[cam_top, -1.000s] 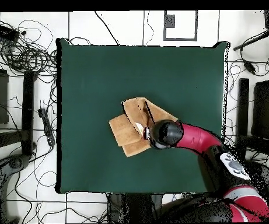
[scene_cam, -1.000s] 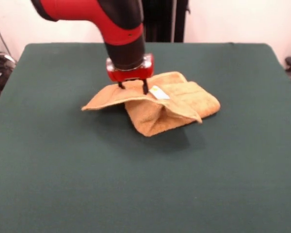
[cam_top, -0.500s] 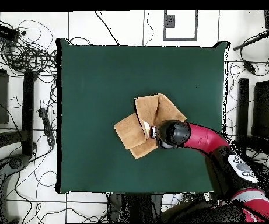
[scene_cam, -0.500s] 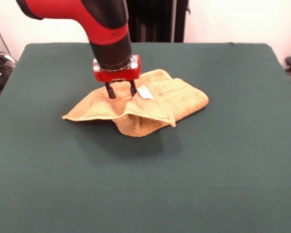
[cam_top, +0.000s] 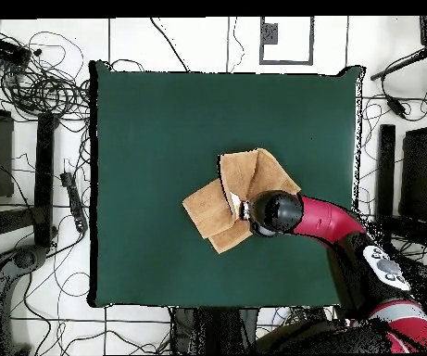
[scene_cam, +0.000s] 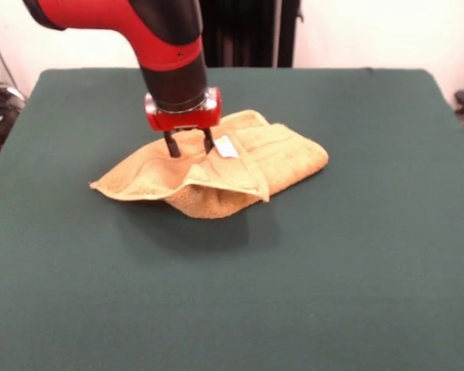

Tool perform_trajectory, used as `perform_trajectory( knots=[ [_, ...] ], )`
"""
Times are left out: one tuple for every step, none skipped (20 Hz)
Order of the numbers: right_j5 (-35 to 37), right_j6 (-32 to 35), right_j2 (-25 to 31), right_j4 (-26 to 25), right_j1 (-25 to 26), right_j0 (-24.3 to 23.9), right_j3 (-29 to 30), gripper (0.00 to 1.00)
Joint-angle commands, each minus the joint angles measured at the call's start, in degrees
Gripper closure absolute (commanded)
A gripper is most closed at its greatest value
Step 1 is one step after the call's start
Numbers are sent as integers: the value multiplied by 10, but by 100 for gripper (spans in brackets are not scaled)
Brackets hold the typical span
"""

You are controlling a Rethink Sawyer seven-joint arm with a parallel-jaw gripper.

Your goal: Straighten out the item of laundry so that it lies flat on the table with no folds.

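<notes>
The item of laundry (scene_cam: 216, 166), a golden-tan towel, lies folded over itself a little behind the middle of the table (scene_cam: 356, 263). One flap reaches out to a corner at the left, and a thicker folded part lies to the right. Its white tag (scene_cam: 225, 147) shows beside the fingers. My gripper (scene_cam: 190, 144) comes straight down onto the towel's upper fold, with its two open fingers pressed down into the cloth. In the overhead view the towel (cam_top: 224, 199) sits near the centre of the table (cam_top: 161, 130), and the gripper's black head shows at the end of the red arm (cam_top: 314, 218).
Cables and stands lie on the floor around the table (cam_top: 45, 93) in the overhead view. Green surface stretches wide on every side of the towel.
The gripper has moved left in the front view and dragged the towel with it. The left flap has spread out and sunk lower towards the table.
</notes>
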Motion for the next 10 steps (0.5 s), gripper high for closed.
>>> perform_trajectory(
  knots=[
    [-33, -41, 19, -59, 50, -31, -60, 0],
    [-30, -52, 23, -61, 55, -36, -66, 0],
    [-25, -63, 27, -64, 61, -41, -74, 0],
    [-21, -70, 31, -64, 68, -46, -82, 0],
    [-17, -78, 36, -65, 74, -52, -91, 0],
    [-14, -86, 40, -67, 81, -57, -99, 0],
    [-11, -91, 44, -69, 86, -61, -105, 0],
    [-8, -97, 48, -70, 91, -64, -112, 0],
    [-7, -100, 52, -72, 94, -68, -113, 0],
    [-4, -98, 54, -73, 95, -70, -114, 0]
  ],
)
